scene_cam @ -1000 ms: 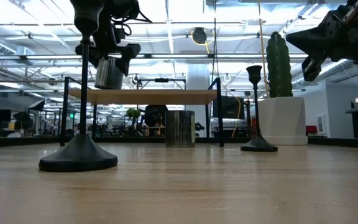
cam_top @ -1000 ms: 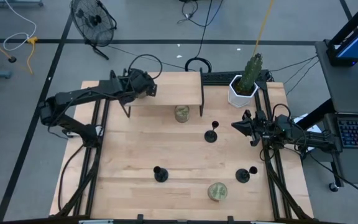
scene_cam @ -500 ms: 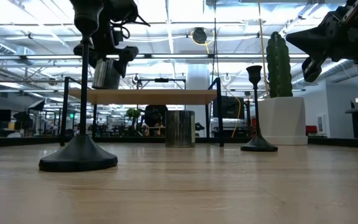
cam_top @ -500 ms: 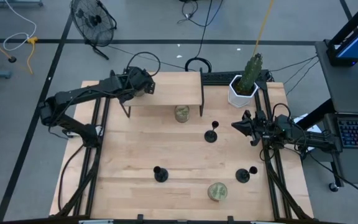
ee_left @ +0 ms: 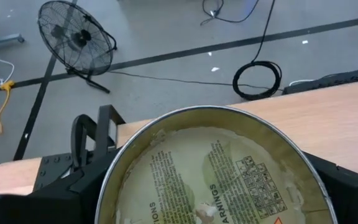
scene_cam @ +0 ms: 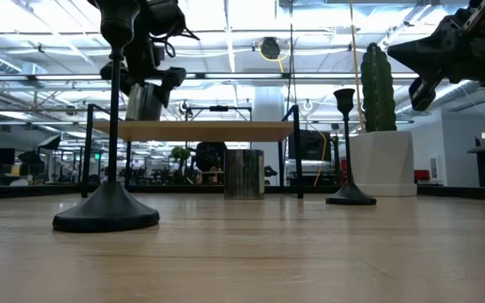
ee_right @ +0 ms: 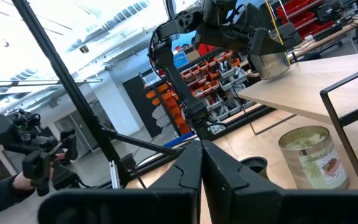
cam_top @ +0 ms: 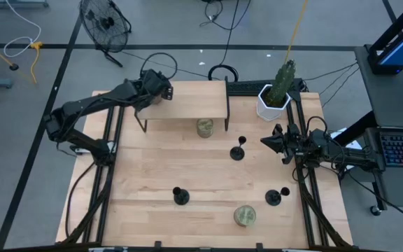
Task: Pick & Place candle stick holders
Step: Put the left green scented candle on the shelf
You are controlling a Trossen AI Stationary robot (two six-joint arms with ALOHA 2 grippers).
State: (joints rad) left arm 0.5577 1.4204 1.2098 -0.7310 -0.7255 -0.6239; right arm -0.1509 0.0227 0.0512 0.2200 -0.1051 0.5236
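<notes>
- Candle stick holders: three small black metal ones [cam_top: 237,152] [cam_top: 180,196] [cam_top: 273,197] stand free, lower centre of the tabletop [cam_top: 187,168].
- Likely rigid, top-heavy; grip the thin stem.
- Left claw [cam_top: 161,89] clamps a greenish-gold round tin [ee_left: 210,171], upper left; right claw [cam_top: 266,141] is pressed together, right.

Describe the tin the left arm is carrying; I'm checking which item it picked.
The tin is squat and round, shiny metal outside, its greenish-gold printed face filling the left wrist view. The left gripper is shut on it, holding it with its base down on the left part of the small raised wooden shelf. In the low view it rests on the shelf top, still held in the gripper.
</notes>
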